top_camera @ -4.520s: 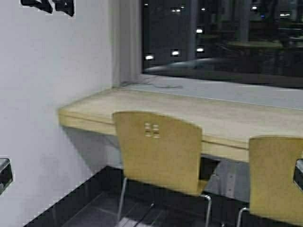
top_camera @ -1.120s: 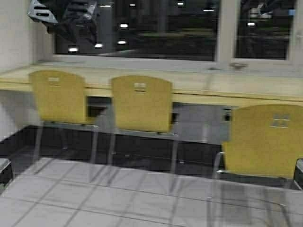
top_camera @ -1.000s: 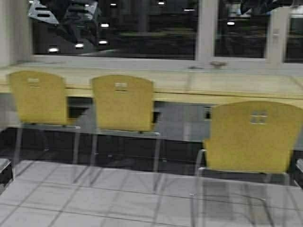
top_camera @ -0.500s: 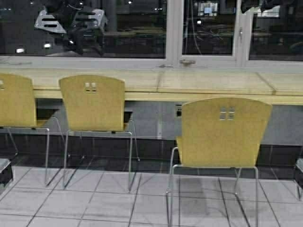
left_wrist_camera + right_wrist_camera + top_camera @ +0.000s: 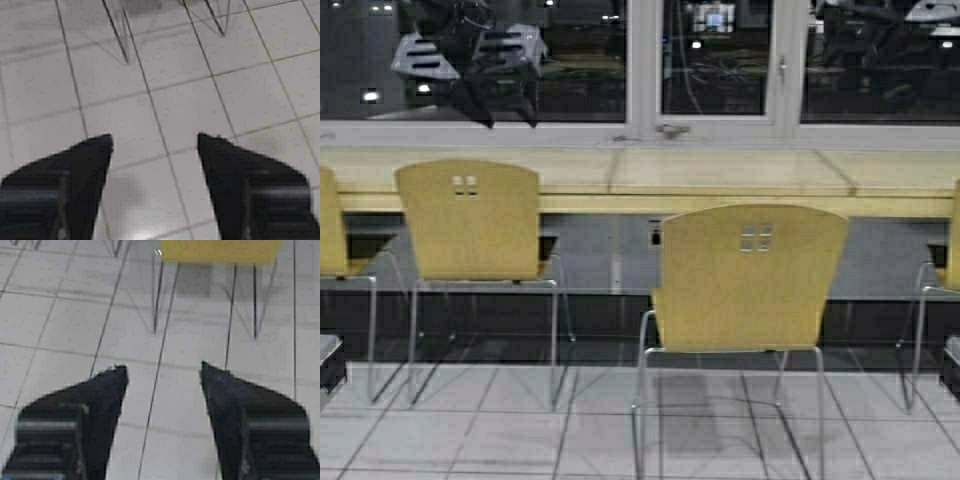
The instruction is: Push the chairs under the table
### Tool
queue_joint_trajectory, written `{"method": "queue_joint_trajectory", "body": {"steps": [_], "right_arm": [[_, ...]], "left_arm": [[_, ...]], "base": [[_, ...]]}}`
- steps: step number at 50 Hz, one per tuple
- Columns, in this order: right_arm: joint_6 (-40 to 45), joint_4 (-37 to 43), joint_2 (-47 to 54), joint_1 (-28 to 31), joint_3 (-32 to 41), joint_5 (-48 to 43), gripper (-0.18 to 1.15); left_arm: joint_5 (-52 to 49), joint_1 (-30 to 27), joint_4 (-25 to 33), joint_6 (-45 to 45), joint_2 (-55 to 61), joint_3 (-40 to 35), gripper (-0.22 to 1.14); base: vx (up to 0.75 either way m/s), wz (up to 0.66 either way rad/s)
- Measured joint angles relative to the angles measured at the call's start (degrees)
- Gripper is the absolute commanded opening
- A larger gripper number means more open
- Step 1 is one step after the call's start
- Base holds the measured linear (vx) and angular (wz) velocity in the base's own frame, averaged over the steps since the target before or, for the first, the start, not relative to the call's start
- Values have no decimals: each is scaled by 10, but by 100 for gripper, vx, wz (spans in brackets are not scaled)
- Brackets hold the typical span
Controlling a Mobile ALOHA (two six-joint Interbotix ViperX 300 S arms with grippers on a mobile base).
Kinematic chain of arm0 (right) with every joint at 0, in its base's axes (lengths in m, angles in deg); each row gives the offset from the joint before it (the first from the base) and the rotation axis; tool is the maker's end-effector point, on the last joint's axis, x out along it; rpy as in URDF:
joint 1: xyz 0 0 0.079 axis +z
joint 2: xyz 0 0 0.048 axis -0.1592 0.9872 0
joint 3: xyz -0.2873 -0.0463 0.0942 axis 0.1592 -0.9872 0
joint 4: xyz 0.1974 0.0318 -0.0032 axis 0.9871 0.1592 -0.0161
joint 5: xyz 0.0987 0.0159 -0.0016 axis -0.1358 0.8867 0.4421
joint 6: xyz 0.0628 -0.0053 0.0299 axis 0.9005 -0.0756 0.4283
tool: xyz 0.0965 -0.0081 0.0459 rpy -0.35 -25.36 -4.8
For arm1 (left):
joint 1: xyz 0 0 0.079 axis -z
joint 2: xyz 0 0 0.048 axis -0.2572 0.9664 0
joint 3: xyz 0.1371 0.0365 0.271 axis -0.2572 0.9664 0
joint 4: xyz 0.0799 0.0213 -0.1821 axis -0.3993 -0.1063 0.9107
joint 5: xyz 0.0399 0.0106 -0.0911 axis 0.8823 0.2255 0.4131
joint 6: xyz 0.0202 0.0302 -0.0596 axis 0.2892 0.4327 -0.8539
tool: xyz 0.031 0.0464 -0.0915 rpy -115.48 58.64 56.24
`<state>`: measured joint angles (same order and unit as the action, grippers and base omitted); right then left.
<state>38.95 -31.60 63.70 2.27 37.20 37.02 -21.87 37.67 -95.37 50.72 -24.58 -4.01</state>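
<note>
the robot has driven rightward, so the pulled-out chair (image 5: 750, 275) now sits nearer centre.

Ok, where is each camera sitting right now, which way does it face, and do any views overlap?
High view: on the robot's frame, facing forward at the table and the near chair; the grippers show at the top left and top right.
Left wrist view: on the left arm, looking down at floor tiles past the open left gripper.
Right wrist view: on the right arm, looking down past the open right gripper.
Shared: the near chair appears in the high and right wrist views.
</note>
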Motion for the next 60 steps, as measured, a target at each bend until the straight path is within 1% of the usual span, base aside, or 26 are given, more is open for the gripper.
{"method": "queue_joint_trajectory", "body": {"steps": [4, 9, 13, 20, 24, 35, 38, 46, 53, 60], "right_arm": [[30, 6, 6, 0, 0, 11, 84], [82, 33, 13, -1, -20, 16, 84], [124, 54, 27, -2, -45, 2, 84], [161, 62, 67, -3, -51, -33, 84], [169, 69, 94, -4, -51, -44, 84], [198, 124, 168, 14, -24, -93, 84], [199, 136, 181, 19, -16, -101, 84], [206, 145, 197, 41, -4, -111, 84], [213, 157, 202, 53, -3, -123, 84], [228, 202, 209, 51, -3, -155, 84]], "left_arm": [[-11, 0, 7, -15, 4, 0, 89], [-19, 0, 20, -37, 5, -4, 89], [-18, 1, 43, -57, 13, -11, 89], [-9, 1, 77, -83, 52, -16, 89], [1, 2, 100, -92, 80, -15, 89], [91, 4, 221, -134, 156, -10, 89], [98, 0, 232, -136, 167, -11, 89], [105, 4, 240, -141, 174, -13, 89], [114, 9, 264, -153, 175, -12, 89], [132, 11, 289, -180, 178, -17, 89]], "base": [[4, -22], [7, -27], [9, -31], [9, -32], [9, -29], [10, -18], [13, -8], [16, -4], [22, 2], [26, 8]]}}
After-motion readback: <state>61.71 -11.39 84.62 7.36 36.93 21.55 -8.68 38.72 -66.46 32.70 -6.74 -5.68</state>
